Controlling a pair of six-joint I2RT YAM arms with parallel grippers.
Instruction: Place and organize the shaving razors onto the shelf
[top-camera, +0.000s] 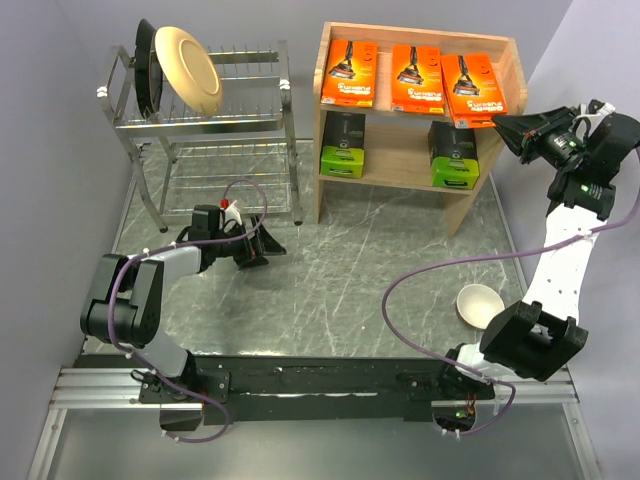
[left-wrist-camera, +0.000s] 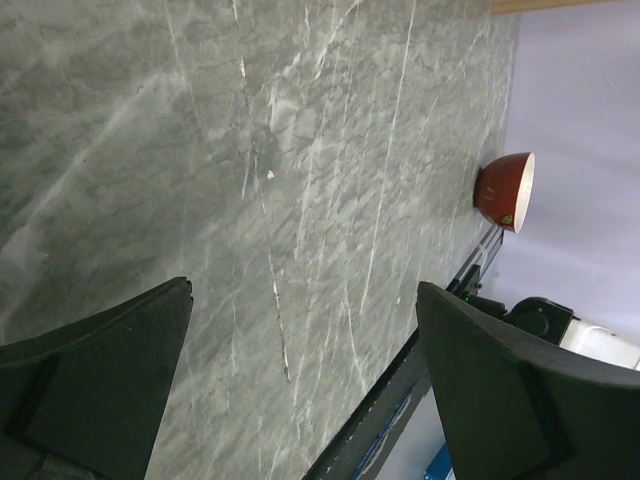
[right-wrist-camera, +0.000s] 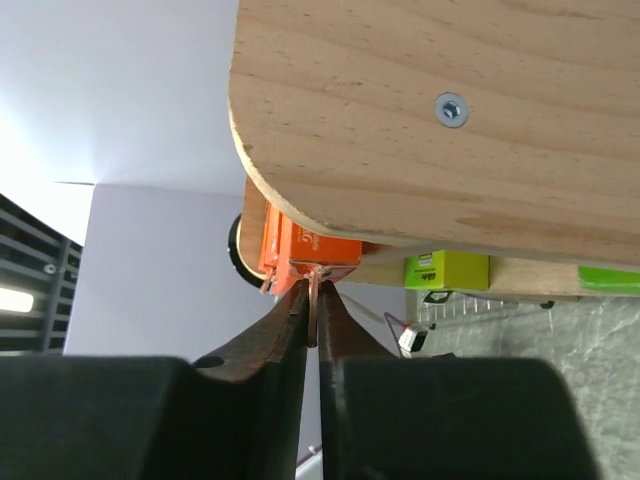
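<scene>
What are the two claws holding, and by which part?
The right gripper pinches the rightmost orange razor pack by its thin edge. The left gripper holds nothing.

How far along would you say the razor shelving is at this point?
Done: all five sit on the shelf, three orange packs on top, two black packs below. In hand: the right gripper pinches the edge of the rightmost orange pack, probably straightening it. Left: letting go and pulling back. The left gripper hangs open over the table, empty.

Grey-black left arm (top-camera: 135, 290), white right arm (top-camera: 562, 262), purple cables (top-camera: 440, 266) on both; left pincer (top-camera: 262, 252) and right pincer (top-camera: 497, 122) black.
</scene>
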